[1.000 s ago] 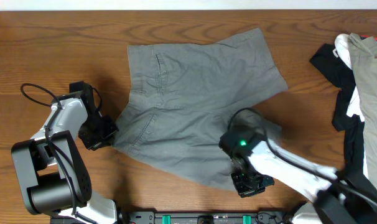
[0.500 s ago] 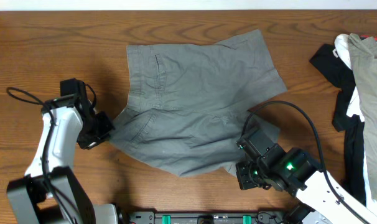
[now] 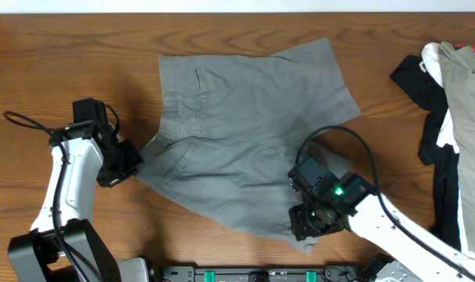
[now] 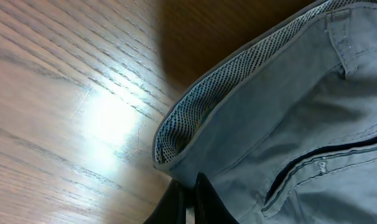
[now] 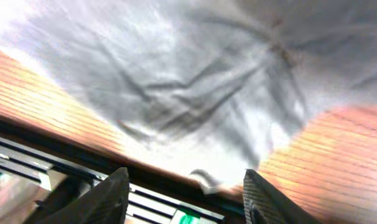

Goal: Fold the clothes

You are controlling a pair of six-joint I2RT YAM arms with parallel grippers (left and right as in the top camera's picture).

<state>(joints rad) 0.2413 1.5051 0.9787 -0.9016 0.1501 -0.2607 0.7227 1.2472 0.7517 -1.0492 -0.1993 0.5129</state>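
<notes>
The clothes, a pair of grey-olive shorts, lie spread across the middle of the table. My left gripper is at their left edge, shut on the waistband. In the left wrist view its black fingertips pinch the fabric just below the speckled inner lining. My right gripper stands open over the front right leg hem, near the table's front edge. In the right wrist view its two fingers are wide apart, with the blurred shorts loose beyond the right gripper.
A heap of black, white and beige garments sits at the right edge. A black rail runs along the front of the wooden table. The left arm's cable loops out to the left.
My right gripper has opened and let go of the leg hem, which is still dropping near the front edge. My left gripper stays shut on the waistband, and has risen.
</notes>
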